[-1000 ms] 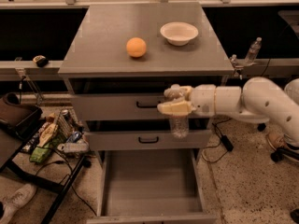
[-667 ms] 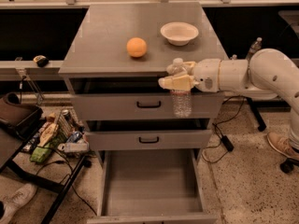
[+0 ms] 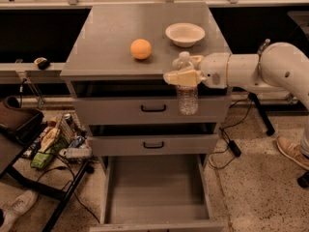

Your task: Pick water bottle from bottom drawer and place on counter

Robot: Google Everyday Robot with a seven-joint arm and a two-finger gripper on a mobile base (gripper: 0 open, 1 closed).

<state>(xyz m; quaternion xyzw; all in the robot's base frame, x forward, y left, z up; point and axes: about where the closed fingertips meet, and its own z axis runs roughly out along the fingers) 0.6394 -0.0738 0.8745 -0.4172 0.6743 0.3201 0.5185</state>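
My gripper [image 3: 182,75] is shut on the water bottle [image 3: 186,96], a clear ribbed bottle with a white cap. It holds the bottle upright by the neck, in front of the counter's front edge at the right. The bottle's cap is above the counter [image 3: 111,37]; its body hangs in front of the top drawer. The bottom drawer [image 3: 154,192] stands pulled open below, with a bare grey floor. My white arm reaches in from the right.
An orange ball [image 3: 141,49] and a white bowl [image 3: 185,34] sit on the counter. Two shut drawers with black handles [image 3: 153,108] are below. A cart with clutter [image 3: 48,141] stands at the left. A person's shoe [image 3: 292,151] and cables lie at the right.
My gripper has lifted the water bottle from in front of the top drawers up to counter-edge height.
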